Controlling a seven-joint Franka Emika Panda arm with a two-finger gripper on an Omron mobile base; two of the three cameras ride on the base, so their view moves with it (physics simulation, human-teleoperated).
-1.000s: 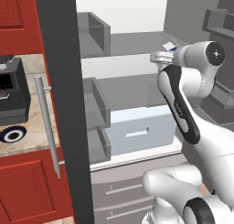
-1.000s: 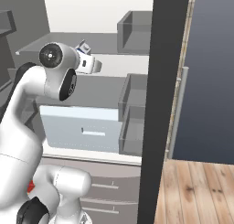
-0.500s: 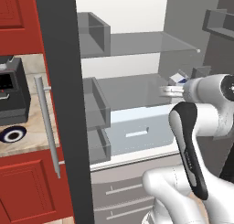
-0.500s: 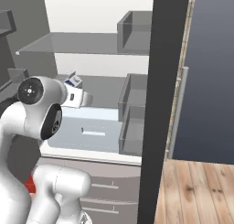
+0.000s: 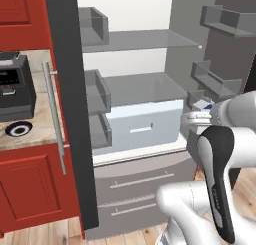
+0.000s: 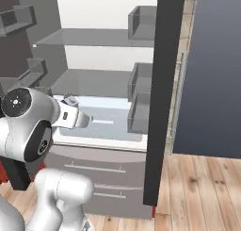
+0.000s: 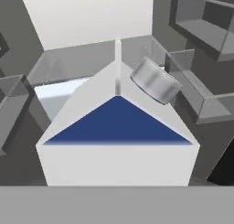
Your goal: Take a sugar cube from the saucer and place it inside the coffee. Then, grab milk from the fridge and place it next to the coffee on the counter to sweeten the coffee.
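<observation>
Standing open across the middle of the left base view, the fridge (image 5: pixel 135 114) showed bare grey shelves, its dark door (image 5: pixel 70 109) edge-on toward the left. At far left the surface (image 5: pixel 30 131) carried the saucer (image 5: pixel 19 129) beside a black coffee machine (image 5: pixel 15 89). The milk (image 7: pixel 118 127) filled the lower centre of the hand view, gabled top and grey cap (image 7: pixel 156 80) facing the camera. The fingers (image 5: pixel 199 114) grasped the milk at mid right, clear of the shelves.
</observation>
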